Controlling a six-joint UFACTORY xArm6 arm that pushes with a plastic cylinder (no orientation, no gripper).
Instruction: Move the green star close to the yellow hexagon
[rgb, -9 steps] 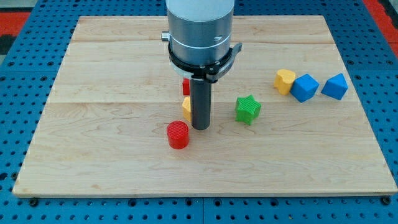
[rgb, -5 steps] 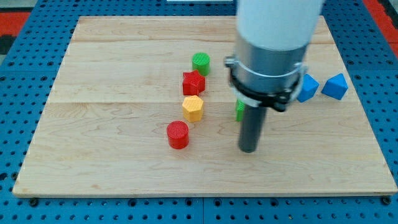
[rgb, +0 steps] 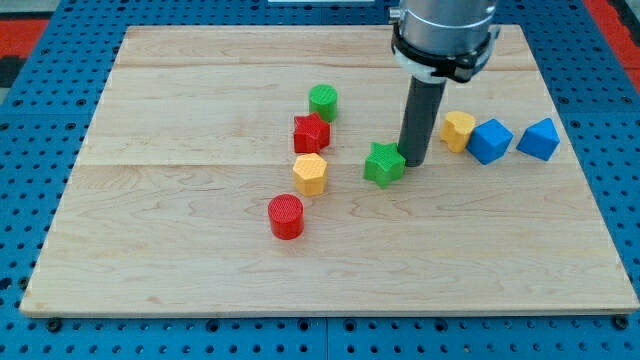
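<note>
Green star (rgb: 384, 164) near the tabletop's centre, my tip (rgb: 414, 162) touching its right side, holding nothing; yellow hexagon (rgb: 310, 174) lies apart, leftward.

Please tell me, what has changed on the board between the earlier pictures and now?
My tip went from beside the yellow hexagon round to the green star's right side. The star slid slightly left, toward the hexagon. The other red, green, yellow and blue blocks kept their places.
</note>
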